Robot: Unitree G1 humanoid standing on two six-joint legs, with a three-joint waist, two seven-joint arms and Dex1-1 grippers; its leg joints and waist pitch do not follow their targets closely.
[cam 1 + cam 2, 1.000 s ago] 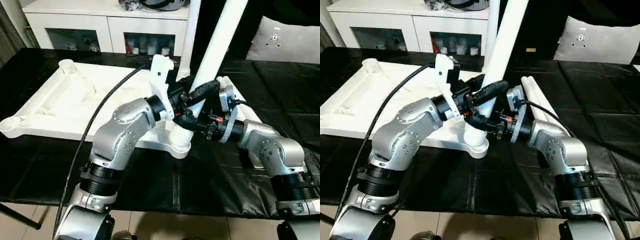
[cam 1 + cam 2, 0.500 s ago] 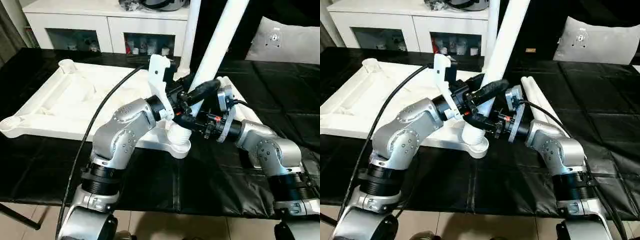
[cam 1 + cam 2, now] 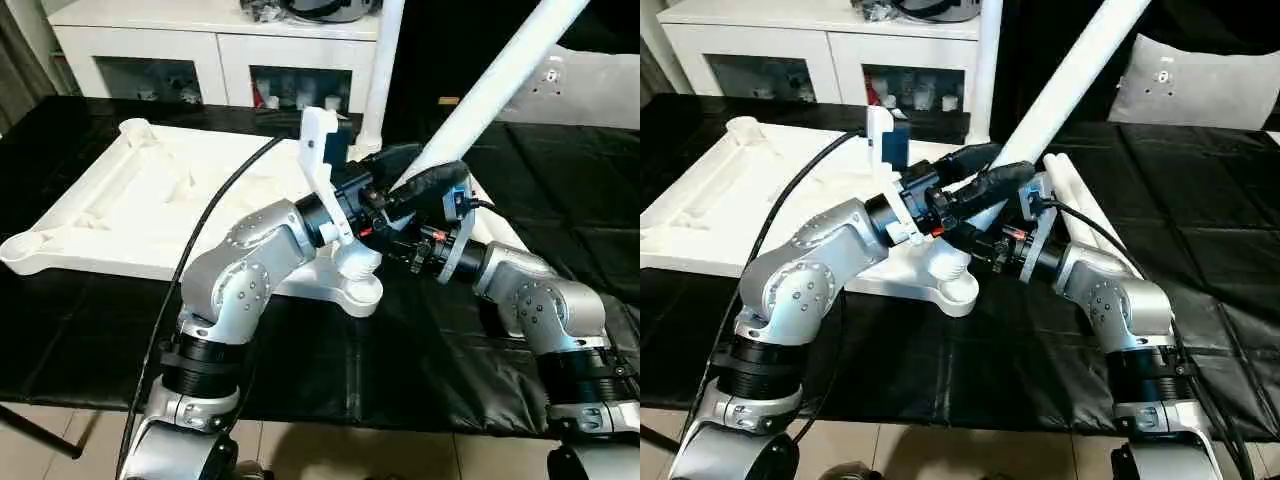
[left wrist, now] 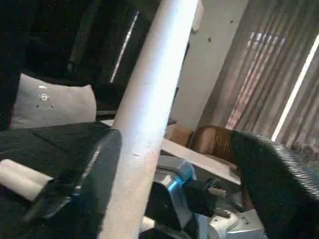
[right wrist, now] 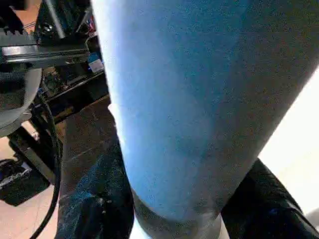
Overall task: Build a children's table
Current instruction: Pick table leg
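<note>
So the white plastic leg (image 3: 500,85) was leaning hard, its long axis running from the near corner socket (image 3: 357,290) of the table top (image 3: 130,205) up and away toward the robot's right, fat end down by the socket and the rest going out of the top of the frame. It's a smooth, round, tapered tube. The table top lay upside down on the black desk (image 3: 420,350), ribs showing, with raised round sockets at the corners. The right gripper (image 5: 164,209) was clamped around the leg low down, a black finger on each side of it. The left gripper (image 4: 169,169) had its fingers (image 4: 84,174) spread wide with the leg passing between them, not squeezing it. Another leg (image 3: 1065,185) lay flat on the desk just behind the arms, and one more stood upright (image 3: 378,60) at the far corner in front of a white cabinet (image 3: 210,45).
</note>
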